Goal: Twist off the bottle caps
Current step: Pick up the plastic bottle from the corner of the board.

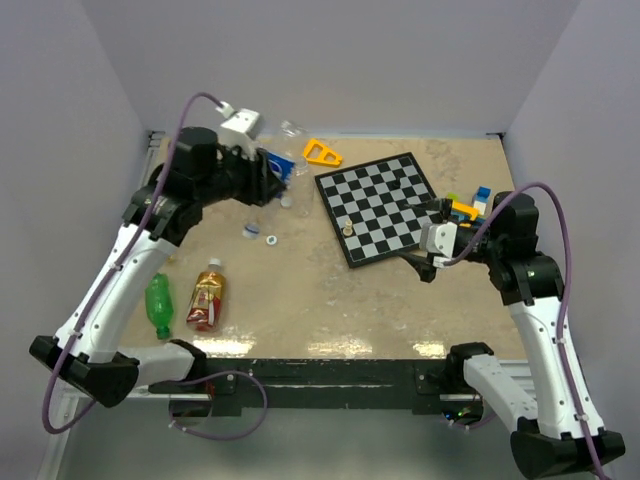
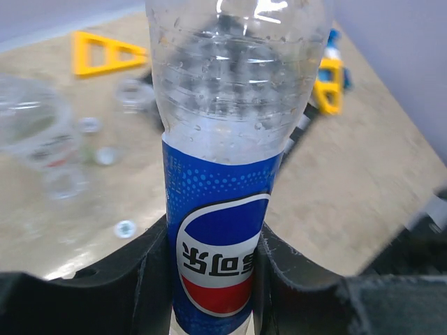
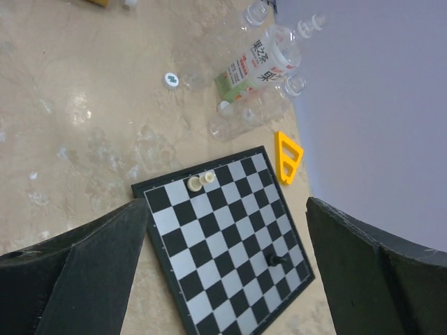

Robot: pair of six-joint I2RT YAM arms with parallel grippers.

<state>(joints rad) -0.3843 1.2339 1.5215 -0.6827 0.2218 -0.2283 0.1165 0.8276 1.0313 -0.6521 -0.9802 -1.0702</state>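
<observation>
My left gripper (image 1: pixel 268 178) is shut on the clear bottle with the blue label (image 2: pixel 222 230), its fingers (image 2: pixel 150 279) pressing both sides of the label. That bottle's cap shows below the gripper in the top view. An amber-brown bottle (image 1: pixel 207 297) with a white cap (image 1: pixel 213 263) and a green bottle (image 1: pixel 158 305) lie at the near left. Two loose caps (image 1: pixel 251 231) (image 1: pixel 270 240) lie on the table; one cap shows in the right wrist view (image 3: pixel 171 79). My right gripper (image 1: pixel 428 262) is open and empty over the chessboard's near right edge, with its jaws wide apart (image 3: pixel 227 279).
A chessboard (image 1: pixel 385 215) with a pale piece (image 3: pixel 199 183) and a black piece (image 3: pixel 278 259) lies right of centre. A yellow triangle (image 1: pixel 322 153) and clear bottles (image 3: pixel 255 66) lie at the back. Toy bricks (image 1: pixel 465 207) sit at the right. Walls enclose three sides.
</observation>
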